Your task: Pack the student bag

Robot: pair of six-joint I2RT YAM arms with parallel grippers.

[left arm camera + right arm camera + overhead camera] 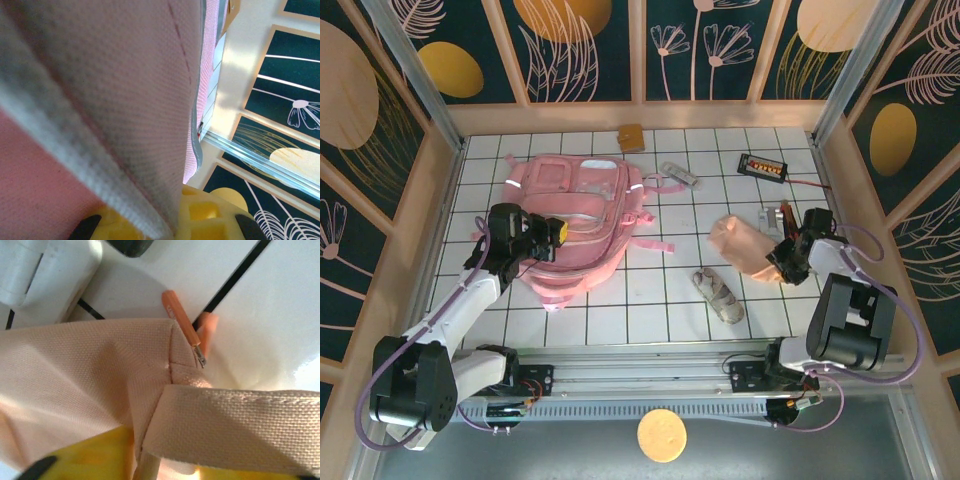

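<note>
**Left fingers pinch pink bag, right fingers at beige pouch**

Student bag (585,215) lies flat on the white tiled bench (650,320), left of centre toward the far side, clear-plastic pockets facing up, pink straps trailing to the right. Left gripper (556,231) sits on the bag's near-left part. In the left wrist view the yellow fingers (200,215) are pressed together on a fold of pink fabric with grey piping running down between them.

Right gripper (782,256) is at the right end of the beige pouch (745,245), right of centre. In the right wrist view, pouch cloth (75,370) and a webbing strap (235,415) lie across the yellow fingers (90,455). Can't tell whether they are clamped on it. An orange zip pull (182,322) sticks out at the pouch corner.

Also on the bench:
- A camouflage-patterned pencil case, near-centre.
- A black device (763,166) at far right, with orange marks too small to read.
- A silver item (678,175), just right of the bag.
- A brown card (631,137) at the far edge.
</note>
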